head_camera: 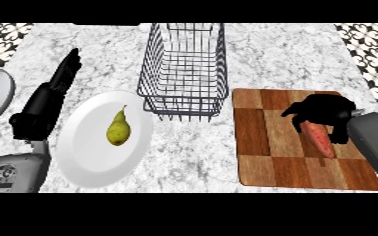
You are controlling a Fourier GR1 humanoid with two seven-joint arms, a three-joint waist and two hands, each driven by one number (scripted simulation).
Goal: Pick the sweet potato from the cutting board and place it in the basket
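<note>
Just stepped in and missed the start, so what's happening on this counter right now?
The robot's right hand is down on the wooden cutting board, its fingers curled over the upper end of the sweet potato, which lies on the board. The wire basket stands to the board's left with nothing in it. Further left a pear lies on a white plate. The left hand rests open near the left edge, fingers up.
</note>
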